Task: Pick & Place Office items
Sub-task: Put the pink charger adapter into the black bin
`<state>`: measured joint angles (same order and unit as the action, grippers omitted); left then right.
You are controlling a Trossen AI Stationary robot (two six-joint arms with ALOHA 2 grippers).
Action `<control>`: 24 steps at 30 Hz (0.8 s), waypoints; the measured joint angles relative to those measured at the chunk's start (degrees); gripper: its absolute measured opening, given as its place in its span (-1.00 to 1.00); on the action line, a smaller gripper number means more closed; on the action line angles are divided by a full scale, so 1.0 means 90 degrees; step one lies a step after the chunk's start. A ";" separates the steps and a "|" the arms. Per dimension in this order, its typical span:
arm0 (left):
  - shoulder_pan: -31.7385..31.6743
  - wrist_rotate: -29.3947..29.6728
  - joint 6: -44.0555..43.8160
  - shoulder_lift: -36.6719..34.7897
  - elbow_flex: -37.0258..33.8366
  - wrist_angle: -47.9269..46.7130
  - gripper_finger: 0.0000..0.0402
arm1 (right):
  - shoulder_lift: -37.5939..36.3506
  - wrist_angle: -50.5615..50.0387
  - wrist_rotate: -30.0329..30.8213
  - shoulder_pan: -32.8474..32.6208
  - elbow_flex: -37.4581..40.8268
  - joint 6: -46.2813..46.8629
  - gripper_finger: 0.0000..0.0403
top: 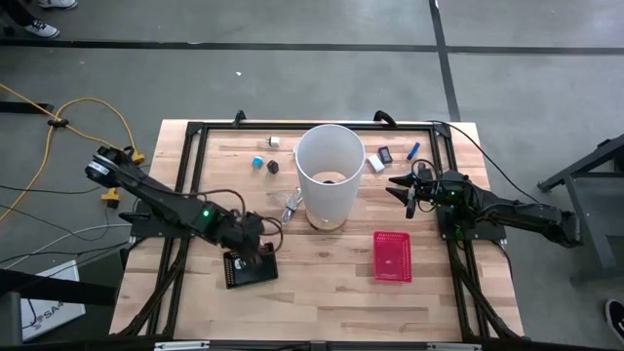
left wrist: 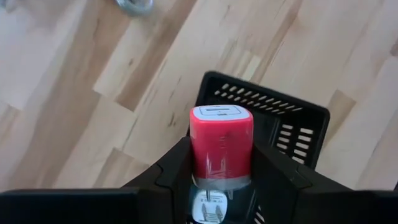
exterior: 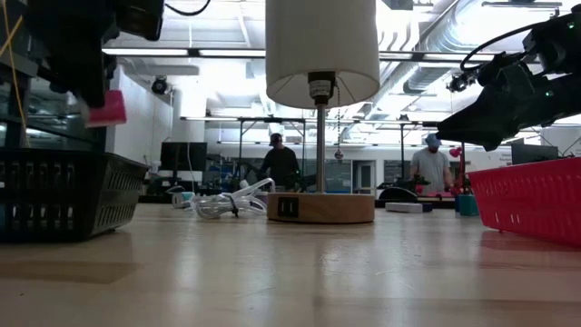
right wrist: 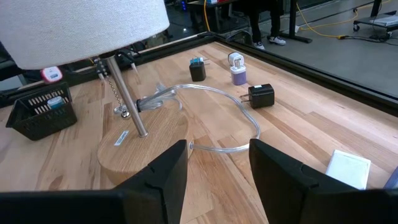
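While its two dark fingers [left wrist: 168, 171] clamp a pink plug-in charger block with a white face [left wrist: 221, 143], the left hand [top: 255, 255] hangs over the black slotted plastic basket [top: 250, 269] at eight o'clock from the worktop's [top: 322, 283] middle in the high view. In the low view the pink block [exterior: 109, 108] sits above the basket's rim [exterior: 64, 193], not touching it. In the right wrist view a small teal piece [right wrist: 56, 101] lies inside that basket [right wrist: 38, 114].

At about two o'clock from the worktop's middle, the right hand [top: 409, 188] hovers with its fingers [right wrist: 163, 177] partly open and nothing between them, pointed at the round wooden base [right wrist: 142, 146] of a table lamp with a white cylindrical shade [top: 328, 173]. A clear looped cord [right wrist: 219, 119] trails from that base.

Beyond the lamp, toward eleven o'clock, rest a black plug cube [right wrist: 261, 95], a pale lilac and white adapter [right wrist: 237, 70] and a dark piece with a teal top [right wrist: 197, 68]. A white square block [top: 375, 163], a small black piece [top: 385, 154] and a short blue stick [top: 413, 149] lie near one o'clock. The red mesh basket [top: 392, 256] stands at four o'clock.
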<state>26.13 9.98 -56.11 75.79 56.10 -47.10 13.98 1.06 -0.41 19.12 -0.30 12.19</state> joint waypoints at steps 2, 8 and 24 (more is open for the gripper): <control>0.0078 -0.0011 -0.0178 0.0162 0.0000 -0.0001 -0.36 | 0.0000 0.0000 -0.0002 0.0002 -0.0002 0.0000 -0.20; 0.0280 -0.0159 -0.0712 0.0752 0.0000 0.0130 -0.36 | 0.0002 0.0000 0.0000 0.0001 0.0001 0.0000 -0.20; 0.0267 -0.0261 -0.0771 0.1227 0.0000 0.0431 -0.25 | 0.0002 0.0000 -0.0001 -0.0001 -0.0001 0.0000 -0.20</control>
<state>28.53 7.63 -63.05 86.83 56.10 -43.22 14.00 1.06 -0.42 19.11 -0.31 12.19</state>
